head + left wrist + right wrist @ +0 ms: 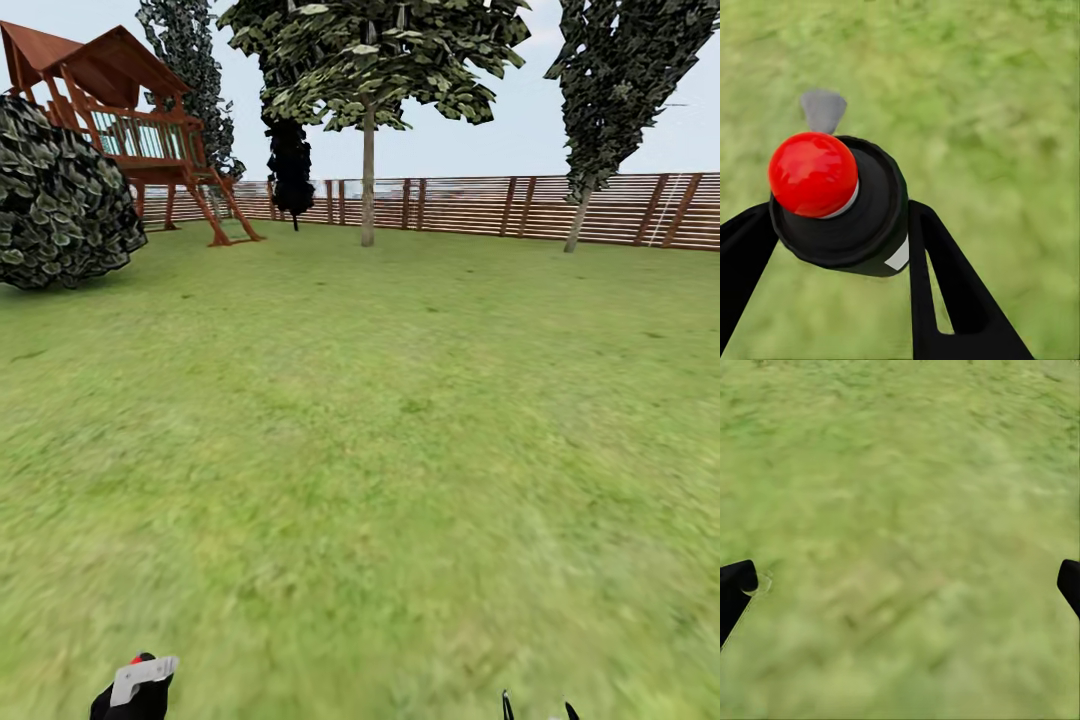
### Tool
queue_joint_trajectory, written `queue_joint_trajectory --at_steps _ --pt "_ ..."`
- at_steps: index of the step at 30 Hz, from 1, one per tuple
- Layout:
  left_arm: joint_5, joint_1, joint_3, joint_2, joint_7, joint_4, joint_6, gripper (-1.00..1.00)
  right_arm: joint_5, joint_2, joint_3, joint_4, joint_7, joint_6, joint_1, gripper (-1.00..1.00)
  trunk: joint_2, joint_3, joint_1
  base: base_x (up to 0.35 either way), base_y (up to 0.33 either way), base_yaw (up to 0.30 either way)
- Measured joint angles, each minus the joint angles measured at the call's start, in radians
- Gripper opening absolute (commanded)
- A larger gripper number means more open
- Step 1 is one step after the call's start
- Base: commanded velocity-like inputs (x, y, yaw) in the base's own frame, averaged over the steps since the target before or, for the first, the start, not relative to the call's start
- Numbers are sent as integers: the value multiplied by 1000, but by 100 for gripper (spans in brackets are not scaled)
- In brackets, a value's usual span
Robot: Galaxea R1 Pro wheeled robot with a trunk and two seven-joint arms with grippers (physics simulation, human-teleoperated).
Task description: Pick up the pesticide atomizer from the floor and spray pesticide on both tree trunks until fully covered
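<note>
Wide green lawn (pixel 400 420) ahead, brown slat fence (pixel 520 205) along the far edge, wooden playhouse (pixel 130 120) and round bush (pixel 60 200) far left. Two of the four trees up by the fence: one far centre, trunk (pixel 368 180) upright, another far right, trunk (pixel 577 220) leaning. Near left, left end effector (pixel 840 225) clamped around the pesticide atomizer (pixel 847 210), black body, red cap (pixel 814 174) on top, grey nozzle (pixel 823 110) poking forward over grass. Near right, right end effector (pixel 900 585) spread wide, holding nothing, above the floor (pixel 900 472).

Count: four trees along the fence (pixel 520 205), at 11 (pixel 290 160), 12 (pixel 368 170) and 2 o'clock (pixel 580 215). One round bush (pixel 60 200), one wooden playhouse (pixel 130 120). One atomizer (pixel 844 202), two grippers (pixel 840 225) (pixel 900 585).
</note>
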Motion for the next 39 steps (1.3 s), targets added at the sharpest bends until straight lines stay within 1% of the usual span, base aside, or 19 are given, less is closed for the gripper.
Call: queue_joint_trajectory --at_steps 39 --pt "0 0 0 -1 2 2 0 -100 0 0 0 0 0 0 0 100 0 0 0 340 0 0"
